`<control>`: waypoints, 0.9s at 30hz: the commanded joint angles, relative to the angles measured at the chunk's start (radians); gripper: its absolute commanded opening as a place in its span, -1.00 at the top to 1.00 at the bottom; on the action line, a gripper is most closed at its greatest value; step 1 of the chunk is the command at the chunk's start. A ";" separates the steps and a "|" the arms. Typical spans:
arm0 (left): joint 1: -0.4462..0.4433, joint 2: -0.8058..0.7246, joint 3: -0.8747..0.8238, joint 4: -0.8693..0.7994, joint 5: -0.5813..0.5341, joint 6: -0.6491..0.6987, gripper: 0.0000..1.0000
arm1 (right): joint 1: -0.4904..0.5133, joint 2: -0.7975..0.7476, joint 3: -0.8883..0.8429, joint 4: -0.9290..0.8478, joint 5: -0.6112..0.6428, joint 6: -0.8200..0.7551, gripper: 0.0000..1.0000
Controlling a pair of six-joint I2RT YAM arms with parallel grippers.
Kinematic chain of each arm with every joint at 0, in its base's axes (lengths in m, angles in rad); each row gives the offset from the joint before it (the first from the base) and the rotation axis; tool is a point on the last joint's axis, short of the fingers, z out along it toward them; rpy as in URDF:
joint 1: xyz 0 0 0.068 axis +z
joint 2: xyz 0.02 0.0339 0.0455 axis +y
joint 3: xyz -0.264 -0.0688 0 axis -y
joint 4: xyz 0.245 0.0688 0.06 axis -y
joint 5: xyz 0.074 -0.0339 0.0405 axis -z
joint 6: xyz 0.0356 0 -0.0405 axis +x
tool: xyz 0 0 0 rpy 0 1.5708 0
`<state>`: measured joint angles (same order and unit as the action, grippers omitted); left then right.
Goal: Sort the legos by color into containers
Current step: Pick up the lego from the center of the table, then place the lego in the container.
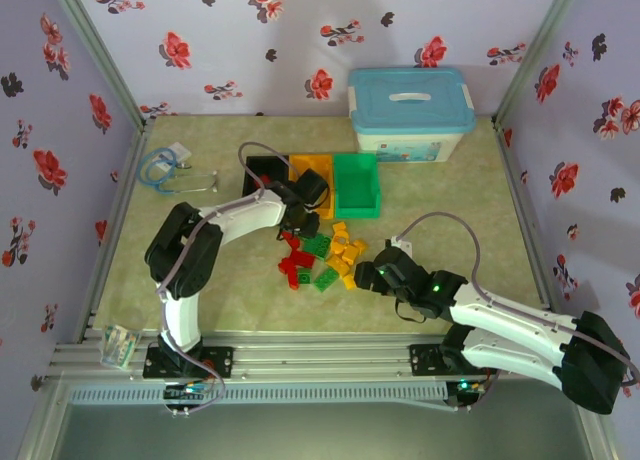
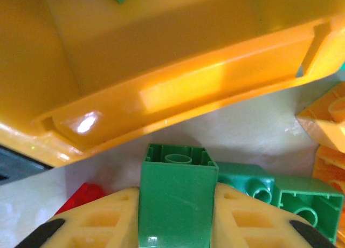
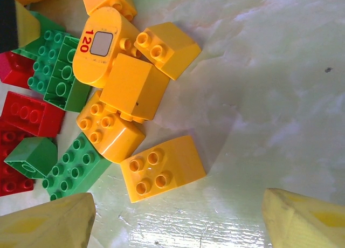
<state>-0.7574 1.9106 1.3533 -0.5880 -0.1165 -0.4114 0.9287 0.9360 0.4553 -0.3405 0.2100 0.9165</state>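
Top view, left to right. Three containers stood in a row at the far middle of the surface (image 1: pixel 450 210), touching side to side: black bin (image 1: pixel 262 167), orange-yellow bin (image 1: pixel 312 170), green bin (image 1: pixel 357 185). The left arm crossed the black bin's near corner and hid part of it, so its contents could not be made out.

The left tool (image 1: pixel 305 212) sat at the near edge of the orange-yellow bin. In the left wrist view its yellow fingers (image 2: pixel 102 218) were clamped on one green brick (image 2: pixel 175 199), held upright with its hollow end up. The tips were cut off by the bottom edge. Two more green bricks lay just right of it. A red one at lower left was mostly hidden.

The legos (image 1: pixel 322 255) lay in one pile just in front of the bins, between the two tools.

The right tool (image 1: pixel 372 275) was at the pile's right edge. In the right wrist view its fingers (image 3: pixel 48 226) were spread wide with only bare surface between them. Count there: six yellow bricks whole; at least four green; at least three red, clipped by the left edge. One rounded yellow piece (image 3: pixel 102 43) read "120".

Far right stood a white box with a light-blue lid (image 1: pixel 410 115), shut.
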 commanded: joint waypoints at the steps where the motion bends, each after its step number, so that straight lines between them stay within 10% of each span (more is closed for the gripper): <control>1: -0.007 -0.087 0.063 -0.058 -0.014 0.011 0.41 | 0.008 -0.008 0.001 0.001 0.032 0.004 -0.62; 27: 0.089 0.069 0.381 -0.156 -0.009 0.068 0.44 | 0.008 -0.121 -0.055 -0.037 0.050 0.028 -0.61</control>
<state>-0.6849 1.9461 1.6936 -0.7174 -0.1165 -0.3656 0.9287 0.8246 0.4103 -0.3470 0.2287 0.9279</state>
